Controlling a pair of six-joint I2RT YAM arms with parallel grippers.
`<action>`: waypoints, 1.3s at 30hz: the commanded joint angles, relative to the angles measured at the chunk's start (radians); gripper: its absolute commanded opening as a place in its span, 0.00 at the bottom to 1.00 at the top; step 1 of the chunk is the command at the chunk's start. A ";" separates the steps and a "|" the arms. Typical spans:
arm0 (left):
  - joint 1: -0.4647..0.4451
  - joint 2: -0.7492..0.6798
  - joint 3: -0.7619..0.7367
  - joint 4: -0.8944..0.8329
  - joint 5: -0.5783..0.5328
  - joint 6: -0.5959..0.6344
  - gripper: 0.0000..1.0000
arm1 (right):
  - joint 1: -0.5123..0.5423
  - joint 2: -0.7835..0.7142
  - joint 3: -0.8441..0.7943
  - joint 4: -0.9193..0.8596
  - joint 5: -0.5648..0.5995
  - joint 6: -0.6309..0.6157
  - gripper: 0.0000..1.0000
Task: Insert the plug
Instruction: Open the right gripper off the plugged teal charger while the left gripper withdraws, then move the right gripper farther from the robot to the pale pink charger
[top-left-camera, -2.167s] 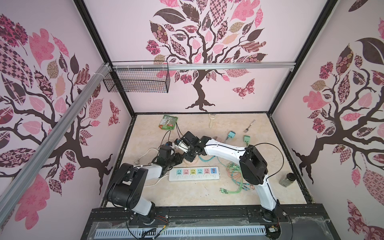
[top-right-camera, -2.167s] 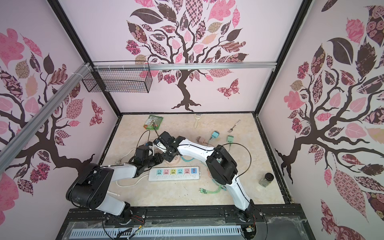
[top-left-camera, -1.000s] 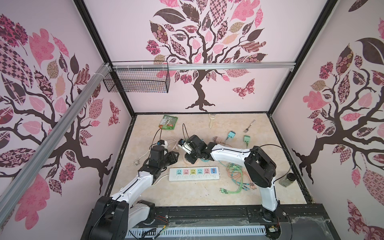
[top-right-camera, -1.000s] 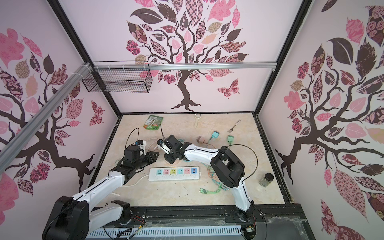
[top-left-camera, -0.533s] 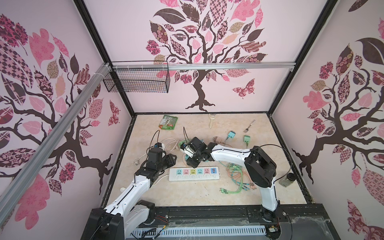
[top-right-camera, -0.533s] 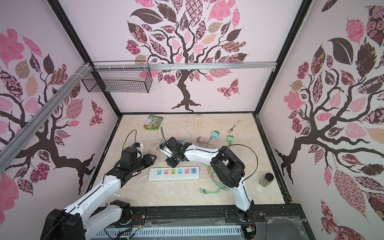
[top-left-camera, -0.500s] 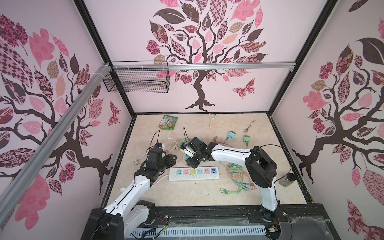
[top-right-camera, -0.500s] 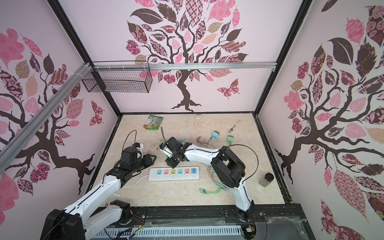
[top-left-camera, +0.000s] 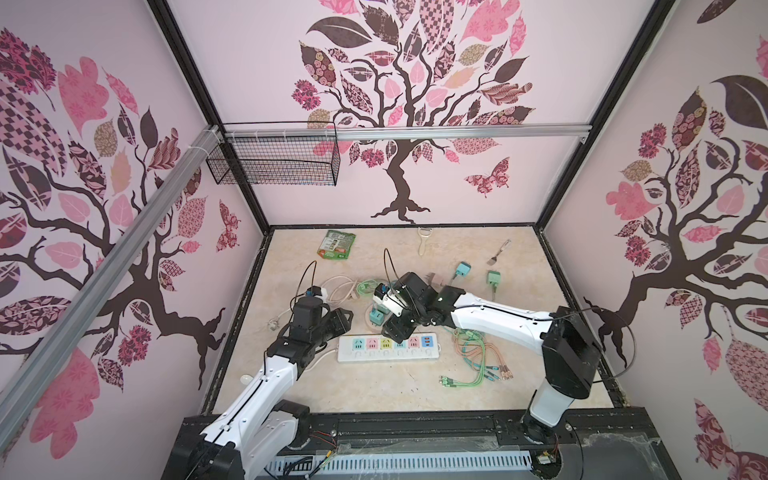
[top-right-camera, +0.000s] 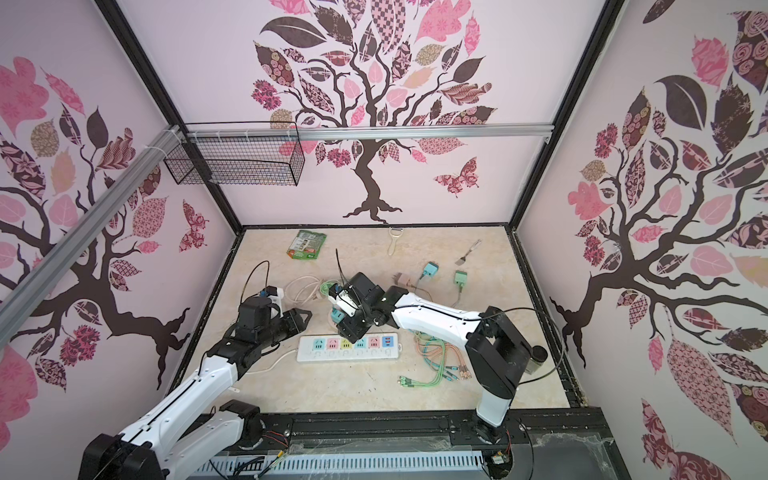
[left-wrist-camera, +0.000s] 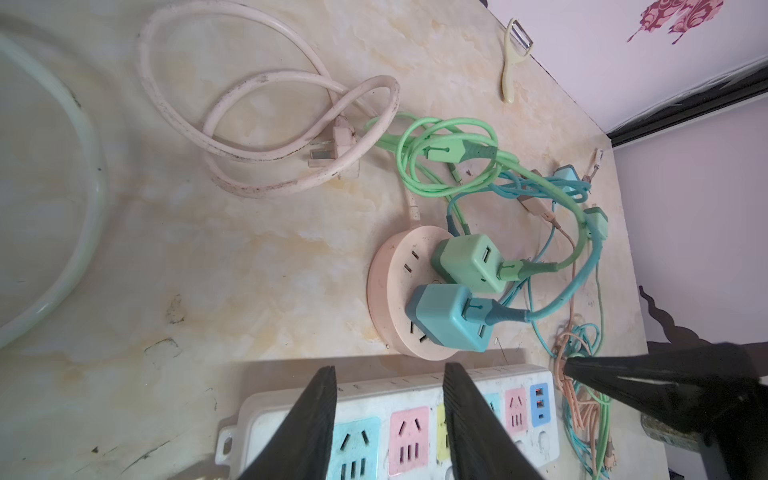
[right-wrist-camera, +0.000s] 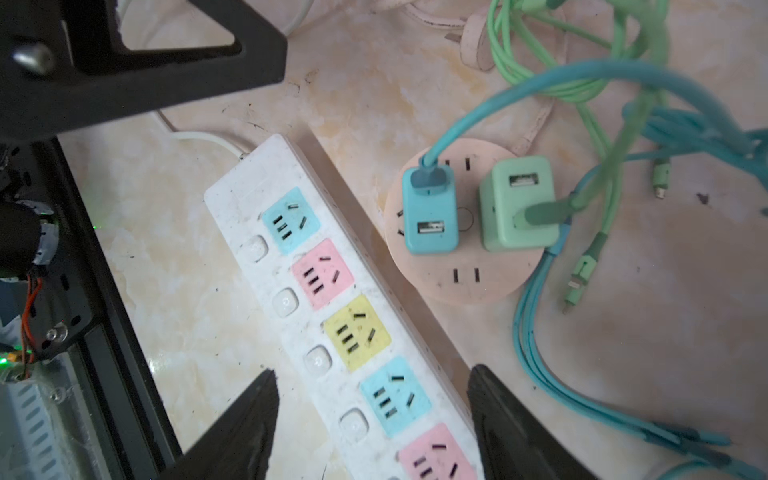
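Observation:
A blue plug (right-wrist-camera: 430, 220) sits seated in a round pink socket (right-wrist-camera: 465, 286), beside a green plug (right-wrist-camera: 517, 203). In the left wrist view the blue plug (left-wrist-camera: 446, 318) and the green plug (left-wrist-camera: 467, 262) stand on that same socket (left-wrist-camera: 390, 282). My right gripper (right-wrist-camera: 373, 370) is open above the white power strip (right-wrist-camera: 257, 195), holding nothing. My left gripper (left-wrist-camera: 390, 368) is open too, over the strip's (left-wrist-camera: 519, 376) left end. In both top views the left gripper (top-left-camera: 343, 322) (top-right-camera: 299, 320) and right gripper (top-left-camera: 395, 330) (top-right-camera: 351, 330) flank the socket.
A white cord with its plug (left-wrist-camera: 328, 149) and green cables (left-wrist-camera: 449, 153) lie behind the socket. A cable bundle (top-left-camera: 473, 361) lies right of the strip (top-left-camera: 388, 353). Further back are two small adapters (top-left-camera: 461, 270) (top-left-camera: 493, 277), a green packet (top-left-camera: 336, 245) and a peeler (top-left-camera: 424, 241).
My right gripper has opened and shifted from the round socket toward the power strip. My left gripper has opened wider and its arm has drawn back to the left.

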 joint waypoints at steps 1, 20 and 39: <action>0.004 -0.030 0.035 -0.026 -0.005 0.003 0.49 | -0.032 -0.135 -0.055 0.011 -0.020 0.036 0.76; 0.006 -0.150 0.089 -0.140 0.055 0.030 0.61 | -0.420 -0.322 -0.300 0.203 0.118 0.118 0.79; 0.006 -0.285 0.141 -0.285 0.073 0.070 0.71 | -0.543 -0.096 -0.220 0.251 0.073 0.089 0.78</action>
